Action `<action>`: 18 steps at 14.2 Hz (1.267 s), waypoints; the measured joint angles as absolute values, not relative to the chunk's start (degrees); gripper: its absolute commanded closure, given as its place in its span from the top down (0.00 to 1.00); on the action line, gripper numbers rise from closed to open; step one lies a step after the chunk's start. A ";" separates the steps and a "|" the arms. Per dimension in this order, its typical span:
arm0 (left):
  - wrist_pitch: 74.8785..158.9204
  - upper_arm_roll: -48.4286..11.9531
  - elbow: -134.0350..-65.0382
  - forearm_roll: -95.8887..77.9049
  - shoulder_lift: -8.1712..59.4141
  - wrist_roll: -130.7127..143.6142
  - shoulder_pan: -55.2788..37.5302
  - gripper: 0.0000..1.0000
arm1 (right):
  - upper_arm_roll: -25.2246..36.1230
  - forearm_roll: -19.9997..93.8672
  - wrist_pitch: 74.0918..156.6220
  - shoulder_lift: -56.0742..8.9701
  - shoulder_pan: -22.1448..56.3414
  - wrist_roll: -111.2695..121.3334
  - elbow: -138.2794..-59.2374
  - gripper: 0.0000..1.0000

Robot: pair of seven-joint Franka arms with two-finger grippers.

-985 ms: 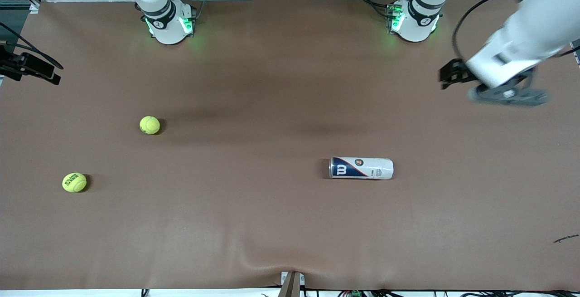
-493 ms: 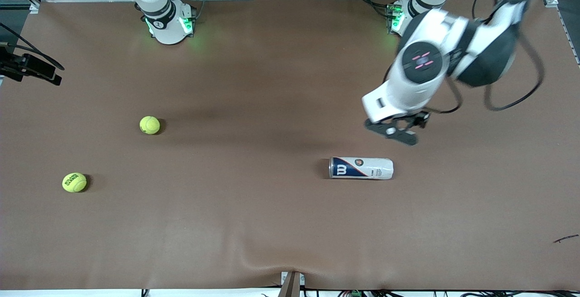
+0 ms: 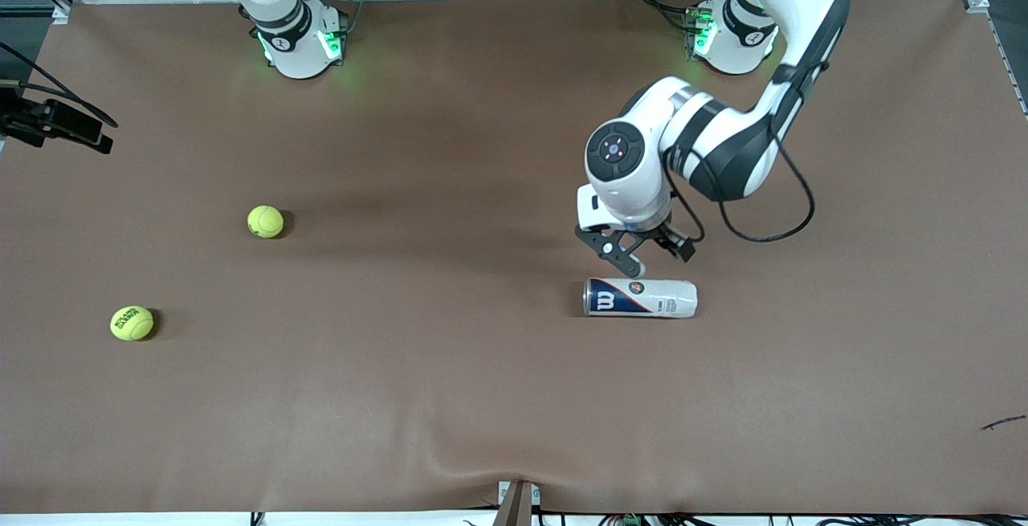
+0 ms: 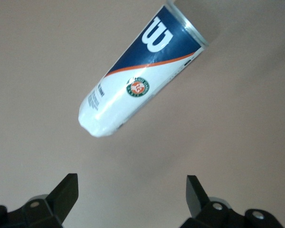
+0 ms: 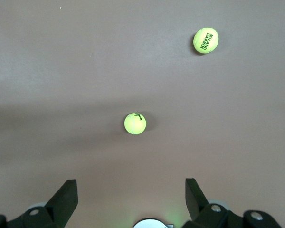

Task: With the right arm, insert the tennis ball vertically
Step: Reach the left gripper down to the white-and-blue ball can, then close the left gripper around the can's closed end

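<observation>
The left gripper (image 3: 640,251) hangs low over the counter (image 3: 450,397), just on the robots' side of a ball can (image 3: 640,297), with its fingers (image 4: 64,194) spread wide and nothing between them. The can lies on its side, a white tube with a dark blue band and a white logo near its open mouth, an orange stripe and a small round badge on its body; the mouth points toward the right arm's end of the counter. In the left wrist view the can (image 4: 140,73) lies slantwise ahead of the released fingertips, apart from them. Half a second ago this gripper was higher and more toward the left arm's end of the counter; it has since swung in and come down close beside the can, which has not moved. The right gripper (image 5: 130,202) waits high near its base, at the left edge of the front view, its fingers also spread and empty. Looking down from there, the near tennis ball (image 5: 135,123) sits on the bare counter, and a second tennis ball (image 5: 205,40) with dark lettering lies nearer to the front camera. Both yellow-green balls (image 3: 265,222) (image 3: 132,323) rest well apart from the can, toward the right arm's end, unchanged from before.
</observation>
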State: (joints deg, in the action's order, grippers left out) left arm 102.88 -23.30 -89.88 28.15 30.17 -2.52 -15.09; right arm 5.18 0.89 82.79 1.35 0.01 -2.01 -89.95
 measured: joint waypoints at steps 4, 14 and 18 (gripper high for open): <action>105.60 -22.89 -89.31 33.42 32.96 -16.15 -14.61 1.00 | 5.14 0.89 82.79 1.32 0.01 -2.01 -89.96 1.00; 111.33 -22.73 -88.63 41.58 38.11 -27.90 -14.42 1.00 | 5.08 0.89 83.06 0.77 0.02 -2.01 -90.01 1.00; 113.04 -22.63 -88.61 42.61 39.46 -29.38 -13.73 1.00 | 5.03 0.89 83.07 0.70 0.09 -2.00 -90.02 1.00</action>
State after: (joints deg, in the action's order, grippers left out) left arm 113.04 -22.63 -88.61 42.61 39.46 -29.38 -13.73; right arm 5.03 0.89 83.07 0.70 0.09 -2.00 -90.02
